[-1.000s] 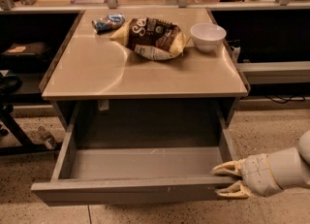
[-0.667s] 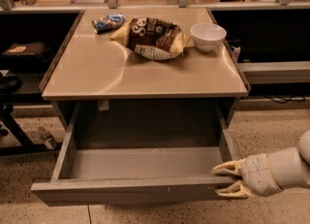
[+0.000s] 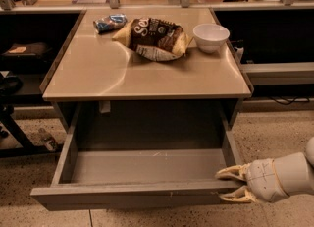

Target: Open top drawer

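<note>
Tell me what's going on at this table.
The robot's hand grips the right end of the top drawer by its front panel. The drawer is pulled well out from under the table, showing its plain grey tray. A chip bag, white bowl and blue can sit on the table.

Office kitchenette, snack counter point(image 3: 122, 73), tool point(image 3: 219, 185) gripping drawer point(image 3: 127, 195)

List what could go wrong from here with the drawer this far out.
1. The top drawer is pulled far out, tray fully exposed; more pulling might drag it off its runners.
2. The gripper sits at the far right end of the drawer front, so an off-centre pull could skew and jam it.
3. A jolt might shake the white bowl, which stands near the right edge of the tabletop.
</note>
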Available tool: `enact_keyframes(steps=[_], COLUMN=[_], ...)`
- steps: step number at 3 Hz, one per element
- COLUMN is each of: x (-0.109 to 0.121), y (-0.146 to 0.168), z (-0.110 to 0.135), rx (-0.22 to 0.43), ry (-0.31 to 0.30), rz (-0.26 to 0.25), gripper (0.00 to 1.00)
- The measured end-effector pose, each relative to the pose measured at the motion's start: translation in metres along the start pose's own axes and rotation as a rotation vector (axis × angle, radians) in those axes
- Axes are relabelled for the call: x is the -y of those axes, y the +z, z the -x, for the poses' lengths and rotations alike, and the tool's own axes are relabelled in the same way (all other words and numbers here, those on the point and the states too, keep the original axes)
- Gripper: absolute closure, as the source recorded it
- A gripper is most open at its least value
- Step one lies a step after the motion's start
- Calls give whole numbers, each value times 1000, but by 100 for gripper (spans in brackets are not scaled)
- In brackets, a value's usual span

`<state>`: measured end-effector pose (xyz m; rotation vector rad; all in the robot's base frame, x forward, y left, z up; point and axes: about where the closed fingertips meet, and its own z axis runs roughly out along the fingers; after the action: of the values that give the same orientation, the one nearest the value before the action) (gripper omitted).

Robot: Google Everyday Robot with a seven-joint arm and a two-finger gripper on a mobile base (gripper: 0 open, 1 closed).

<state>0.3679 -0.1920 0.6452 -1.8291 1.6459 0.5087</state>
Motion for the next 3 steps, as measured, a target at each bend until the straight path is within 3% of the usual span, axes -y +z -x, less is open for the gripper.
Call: enact_keyframes(steps=[2,3], x=[-2,-2], y=[-1,-1], z=[-1,-1], rx=[17,17], ry=[0,0], rz=[16,16], gripper=[58,61])
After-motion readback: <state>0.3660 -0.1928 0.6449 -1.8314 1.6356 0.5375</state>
